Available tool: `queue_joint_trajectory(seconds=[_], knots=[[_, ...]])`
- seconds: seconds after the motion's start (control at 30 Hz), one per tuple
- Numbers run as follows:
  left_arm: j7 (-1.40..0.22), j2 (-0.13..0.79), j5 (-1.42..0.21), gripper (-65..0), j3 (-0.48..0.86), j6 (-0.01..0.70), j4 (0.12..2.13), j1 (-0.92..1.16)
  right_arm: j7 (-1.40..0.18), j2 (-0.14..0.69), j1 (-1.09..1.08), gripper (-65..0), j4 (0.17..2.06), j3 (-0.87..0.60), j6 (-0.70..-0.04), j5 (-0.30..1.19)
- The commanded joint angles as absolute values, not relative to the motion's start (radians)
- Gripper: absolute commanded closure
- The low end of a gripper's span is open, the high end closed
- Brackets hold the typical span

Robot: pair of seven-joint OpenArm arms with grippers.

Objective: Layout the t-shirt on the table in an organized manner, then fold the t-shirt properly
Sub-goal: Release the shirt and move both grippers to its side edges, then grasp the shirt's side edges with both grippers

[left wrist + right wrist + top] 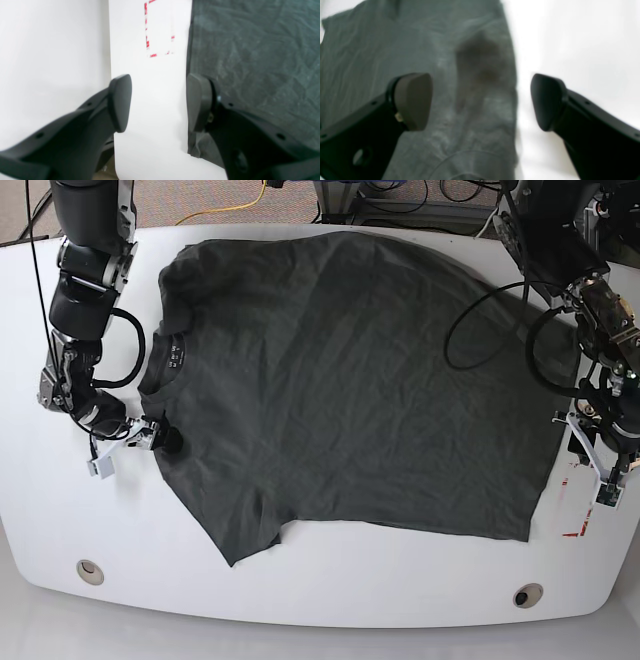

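In our left wrist view, the left gripper [158, 102] gapes wide and empty astride the t-shirt [255, 57] hem edge, ready to pinch. Right wrist: right gripper [481, 101] open even wider, empty, straddling the shoulder edge. Base view: the shirt lies spread across the table [330, 590]

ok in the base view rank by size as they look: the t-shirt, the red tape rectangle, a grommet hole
1. t-shirt, by far the largest
2. red tape rectangle, partly hidden by the arm
3. grommet hole, smallest
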State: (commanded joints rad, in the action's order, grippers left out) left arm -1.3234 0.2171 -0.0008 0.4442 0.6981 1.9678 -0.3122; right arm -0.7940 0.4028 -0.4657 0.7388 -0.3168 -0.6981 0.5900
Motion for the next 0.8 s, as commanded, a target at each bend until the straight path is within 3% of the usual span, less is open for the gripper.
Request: queue_joint_trajectory(seconds=[0.53, 0.63, 0.73, 0.8], knots=[[-1.208, 0.220, -0.001, -32.6, 0.443, 0.698, 1.782, -0.312, -0.806, 0.332, -0.489, -58.5, 0.739, -0.314, -0.698, 0.587], [-1.159, 0.222, -0.001, -32.6, 0.443, 0.698, 1.699, -0.329, -0.805, 0.332, -0.498, -50.4, 0.739, -0.314, -0.698, 0.587], [-1.081, 0.222, -0.001, -32.6, 0.443, 0.651, 1.601, -0.340, -0.794, 0.334, -0.499, -35.7, 0.739, -0.314, -0.698, 0.587], [-1.027, 0.222, -0.001, -32.8, 0.443, 0.582, 1.540, -0.346, -0.780, 0.337, -0.510, -22.8, 0.739, -0.314, -0.698, 0.587]])
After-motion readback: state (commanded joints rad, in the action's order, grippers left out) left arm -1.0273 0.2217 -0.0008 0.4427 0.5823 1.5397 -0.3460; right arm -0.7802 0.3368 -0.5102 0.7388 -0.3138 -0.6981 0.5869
